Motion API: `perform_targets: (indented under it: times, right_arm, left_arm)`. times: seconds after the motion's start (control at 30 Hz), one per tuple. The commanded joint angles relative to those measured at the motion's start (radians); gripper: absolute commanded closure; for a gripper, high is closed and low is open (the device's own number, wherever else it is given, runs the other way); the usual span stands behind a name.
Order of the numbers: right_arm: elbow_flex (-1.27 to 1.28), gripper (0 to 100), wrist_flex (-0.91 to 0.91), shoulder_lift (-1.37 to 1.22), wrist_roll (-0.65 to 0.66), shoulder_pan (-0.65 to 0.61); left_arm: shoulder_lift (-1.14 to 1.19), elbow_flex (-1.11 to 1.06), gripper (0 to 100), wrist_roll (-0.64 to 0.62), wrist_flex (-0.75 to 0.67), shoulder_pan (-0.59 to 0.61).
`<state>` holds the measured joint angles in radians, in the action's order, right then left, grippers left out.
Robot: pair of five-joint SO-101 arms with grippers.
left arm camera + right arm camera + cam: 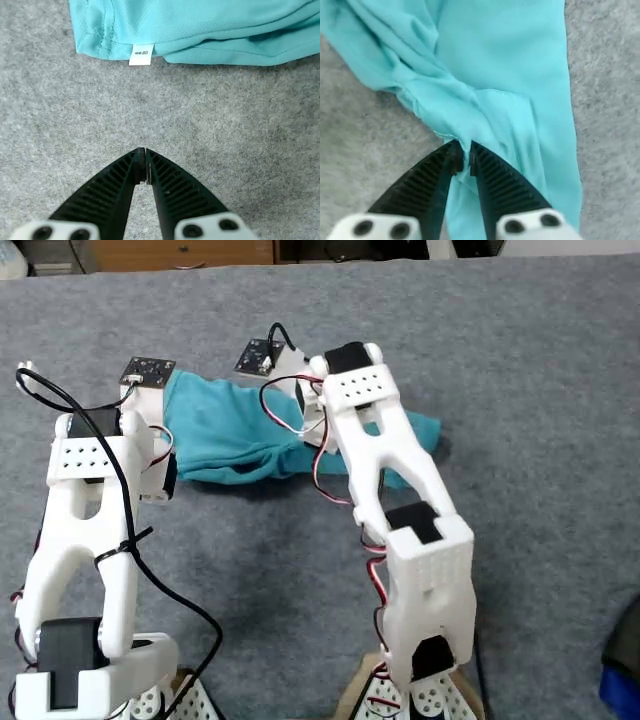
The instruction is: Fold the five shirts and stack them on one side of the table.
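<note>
In the high view, the right arm covers the middle of the teal shirt. Ahead of the left gripper the shirt runs out of frame, and you can read only "80" on its white label, as the rest of the print is too small. Beyond the right gripper the shirt is likewise cropped, and you cannot identify the dark blue object, which the high view's edge cuts off.

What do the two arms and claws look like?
The left arm and right arm are white with black motors. The left claw and right claw each have two black, ribbed, tapering fingers. A black cable loops over the left; red and white wires follow the right.
</note>
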<state>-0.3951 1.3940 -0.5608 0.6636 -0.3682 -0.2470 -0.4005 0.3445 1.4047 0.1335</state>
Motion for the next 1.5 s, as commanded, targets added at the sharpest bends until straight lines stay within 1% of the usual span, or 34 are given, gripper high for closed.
perform_targets:
  times: [0.0,0.1,0.17,0.4,0.5,0.57,0.63,0.67,0.8,0.9,1.03,1.17,1.27,1.47]
  right_arm:
    - [-0.094,82.0,-0.017,-0.028,-0.012,0.019]
    - [-0.136,68.7,-0.017,-0.05,-0.011,0.019]
    - [-0.153,63.5,-0.017,-0.05,-0.012,0.019]
    - [-0.236,62.4,0.048,-0.05,-0.015,0.047]
    - [-0.298,62.5,0.087,-0.05,-0.054,0.077]
    - [-0.358,64.9,0.161,-0.047,-0.086,0.096]
    - [-0.437,71.2,0.305,-0.048,-0.103,0.101]
    - [-0.472,76.1,0.382,-0.051,-0.104,0.101]
    - [-0.458,99.2,0.391,-0.047,-0.193,0.12]
    - [-0.377,97.2,0.391,-0.048,-0.203,0.111]
    - [-0.251,97.2,0.37,-0.062,-0.201,0.044]
    - [-0.199,97.2,0.261,-0.096,-0.224,-0.012]
    - [-0.202,97.2,0.16,-0.125,-0.253,-0.015]
    - [-0.202,97.2,-0.008,-0.159,-0.252,-0.015]
  left_arm:
    - [-0.039,0.011,98,-0.003,0.025,0.005]
    - [-0.039,0.011,98,-0.002,0.026,0.006]
    - [-0.039,0.011,98,-0.002,0.026,0.006]
    - [-0.038,0.008,98,-0.002,0.026,0.003]
    - [-0.033,0.008,98,-0.002,0.023,0.003]
    - [-0.031,0.011,98,-0.002,0.018,0.006]
    - [-0.031,0.006,98,-0.005,-0.006,0.008]
    - [-0.031,0.002,98,-0.006,-0.034,0.009]
    - [-0.03,0.012,98,-0.032,-0.132,0.041]
    - [-0.025,0.034,98,-0.066,-0.152,0.074]
    - [0.022,0.044,98,-0.071,-0.15,0.078]
    - [0.082,0.055,98,-0.071,-0.15,0.077]
    - [0.099,0.06,98,-0.071,-0.15,0.08]
    - [0.11,0.058,98,-0.071,-0.149,0.08]
